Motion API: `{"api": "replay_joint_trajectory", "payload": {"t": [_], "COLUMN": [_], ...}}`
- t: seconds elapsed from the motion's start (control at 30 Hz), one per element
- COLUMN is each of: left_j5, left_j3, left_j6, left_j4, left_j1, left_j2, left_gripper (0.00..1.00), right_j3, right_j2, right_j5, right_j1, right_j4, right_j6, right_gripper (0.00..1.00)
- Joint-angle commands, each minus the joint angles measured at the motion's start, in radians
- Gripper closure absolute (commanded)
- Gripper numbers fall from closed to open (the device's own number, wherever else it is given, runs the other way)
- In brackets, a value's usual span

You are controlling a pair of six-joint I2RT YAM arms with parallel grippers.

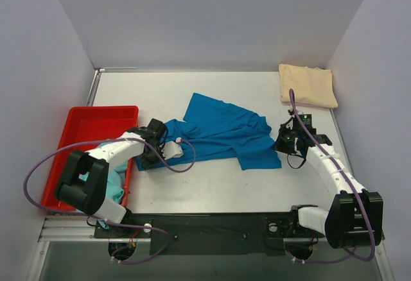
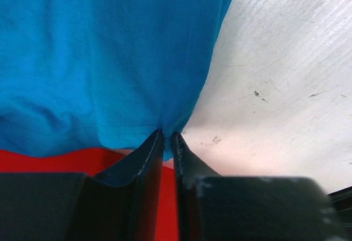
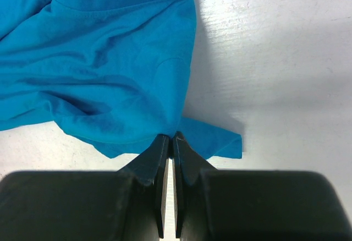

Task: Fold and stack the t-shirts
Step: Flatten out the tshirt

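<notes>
Top external view: left of the blue t-shirt (image 1: 221, 130), the teal t-shirt (image 1: 116, 186) sits in the red tray (image 1: 90, 122). The left end effector (image 1: 151, 153) is clenched on the blue t-shirt's left edge and the right end effector (image 1: 283, 141) on its right edge. The cream t-shirt (image 1: 307, 85) lies folded on the surface (image 1: 212, 191), farther right.

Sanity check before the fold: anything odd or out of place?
Nothing damaged. The blue t-shirt lies rumpled and askew mid-table, pinched at both ends. The teal t-shirt is bunched in the near corner of the red tray, partly hidden by the left arm.
</notes>
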Motion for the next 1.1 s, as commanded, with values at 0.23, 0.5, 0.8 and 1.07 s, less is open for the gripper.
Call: {"api": "replay_joint_trajectory", "payload": {"t": [0.23,0.5,0.8,1.07], "left_j5": [0.04,0.047,0.015,0.006], "left_j3": [0.036,0.317,0.762,1.109], "left_j6": [0.001,-0.11,-0.202,-0.239], "left_j4": [-0.001,-0.057,-0.166,-0.281], "left_j1": [0.008,0.138,0.2,0.206], "left_j2": [-0.026,-0.126,-0.351,-0.401], "left_gripper": [1.0,1.0,1.0,1.0], "right_j3": [0.011,0.136,0.558,0.738], "right_j2": [-0.01,-0.1,-0.274,-0.468], "right_j5": [-0.013,-0.036,-0.094,-0.017], "right_j1": [-0.007,-0.047,-0.17,-0.17], "right_j4": [0.005,-0.001,-0.012,-0.012], "right_j6": [-0.008,0.016,0.105,0.076], "right_gripper": [1.0,1.0,1.0,1.0]}}
